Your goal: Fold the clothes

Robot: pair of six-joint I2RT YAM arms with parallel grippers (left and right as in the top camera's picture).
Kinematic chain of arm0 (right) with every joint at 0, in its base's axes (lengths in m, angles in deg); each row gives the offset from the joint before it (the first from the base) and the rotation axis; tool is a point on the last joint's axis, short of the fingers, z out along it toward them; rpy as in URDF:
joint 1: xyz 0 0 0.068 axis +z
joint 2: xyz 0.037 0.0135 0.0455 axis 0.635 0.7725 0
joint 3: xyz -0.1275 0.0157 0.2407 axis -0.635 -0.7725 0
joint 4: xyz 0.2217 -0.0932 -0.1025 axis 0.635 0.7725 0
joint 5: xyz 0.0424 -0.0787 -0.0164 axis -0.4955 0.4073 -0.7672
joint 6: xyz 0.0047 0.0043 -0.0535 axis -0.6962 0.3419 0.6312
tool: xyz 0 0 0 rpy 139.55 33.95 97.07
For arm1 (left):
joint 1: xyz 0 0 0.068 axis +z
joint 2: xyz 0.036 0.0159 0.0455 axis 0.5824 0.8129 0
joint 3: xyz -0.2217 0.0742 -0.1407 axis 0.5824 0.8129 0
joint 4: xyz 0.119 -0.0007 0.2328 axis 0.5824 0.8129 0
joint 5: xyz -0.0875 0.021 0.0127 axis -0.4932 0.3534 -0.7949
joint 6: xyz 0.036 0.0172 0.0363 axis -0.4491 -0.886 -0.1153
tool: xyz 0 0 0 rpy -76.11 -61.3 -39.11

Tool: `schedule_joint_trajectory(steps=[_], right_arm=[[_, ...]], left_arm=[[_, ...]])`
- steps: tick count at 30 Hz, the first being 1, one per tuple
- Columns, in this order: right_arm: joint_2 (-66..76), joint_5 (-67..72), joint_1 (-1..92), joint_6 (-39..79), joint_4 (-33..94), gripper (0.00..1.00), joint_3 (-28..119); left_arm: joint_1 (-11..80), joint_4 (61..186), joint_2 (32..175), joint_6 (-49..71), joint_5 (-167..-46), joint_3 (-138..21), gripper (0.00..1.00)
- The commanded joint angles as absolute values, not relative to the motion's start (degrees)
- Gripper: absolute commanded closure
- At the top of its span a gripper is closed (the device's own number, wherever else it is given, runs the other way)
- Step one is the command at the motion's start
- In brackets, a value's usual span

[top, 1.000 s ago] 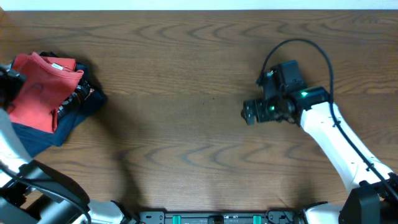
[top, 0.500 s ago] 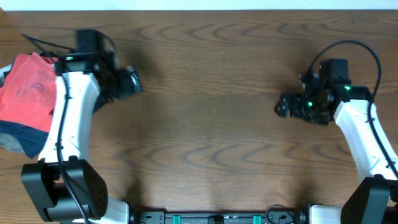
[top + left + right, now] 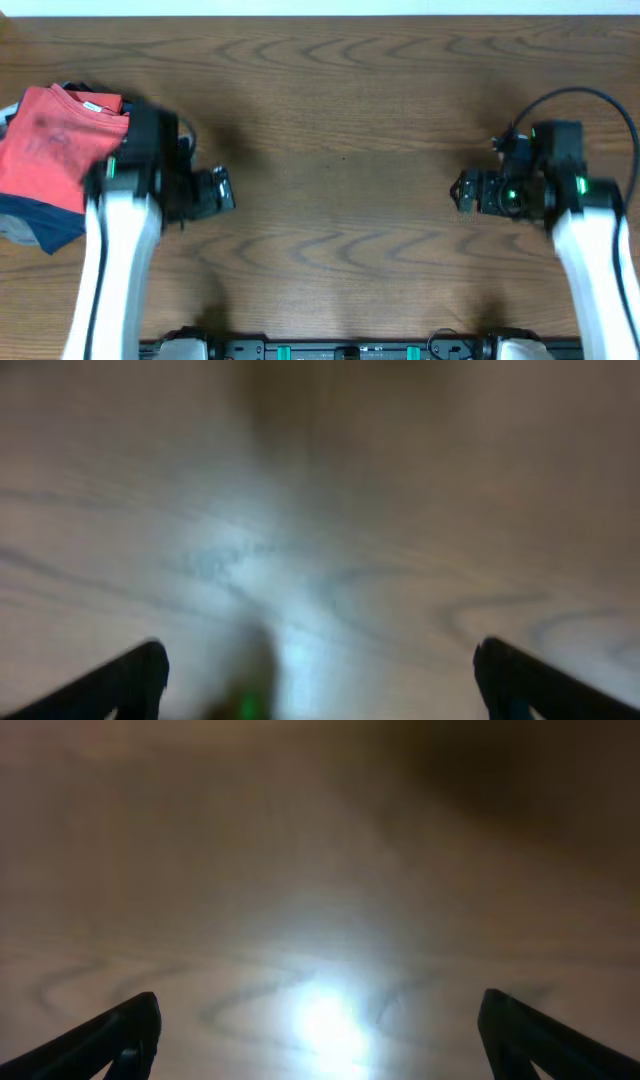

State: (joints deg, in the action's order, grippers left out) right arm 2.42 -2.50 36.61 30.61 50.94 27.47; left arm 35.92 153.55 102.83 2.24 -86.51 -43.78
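The coral T-shirt (image 3: 50, 140) lies folded at nine o'clock atop a navy garment (image 3: 45, 228), likely stacked as finished; left gripper (image 3: 222, 190) and right gripper (image 3: 462, 192) hover released, empty, over the table (image 3: 340, 120).

No text, brand, number or sign can be read in any view. A small white tag (image 3: 97, 104) is seen at the collar of the coral T-shirt (image 3: 55, 170), but whatever is printed on it is too small to be made out. A faint marking (image 3: 42, 138) is seen on the shirt's fabric, and no letters can be told from it. In both wrist views only the blurred wood grain of the tabletop (image 3: 320, 510) is shown, and no writing can be made out on it.
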Motion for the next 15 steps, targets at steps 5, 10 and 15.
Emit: schedule_joint_trajectory(steps=[5,10,15], right_arm=[[-24.92,10.05,42.84,24.28,38.66,0.01,12.82],[-35.63,10.05,42.82,24.36,43.95,0.01,10.88],[-39.02,10.05,42.82,24.36,50.25,0.01,10.88]], left_arm=[[31.9,139.15,69.32,7.77,-77.35,-27.65,0.02],[31.9,139.46,54.98,7.77,-77.33,-26.84,0.02],[31.9,139.52,46.96,7.77,-77.31,-26.84,0.02]])
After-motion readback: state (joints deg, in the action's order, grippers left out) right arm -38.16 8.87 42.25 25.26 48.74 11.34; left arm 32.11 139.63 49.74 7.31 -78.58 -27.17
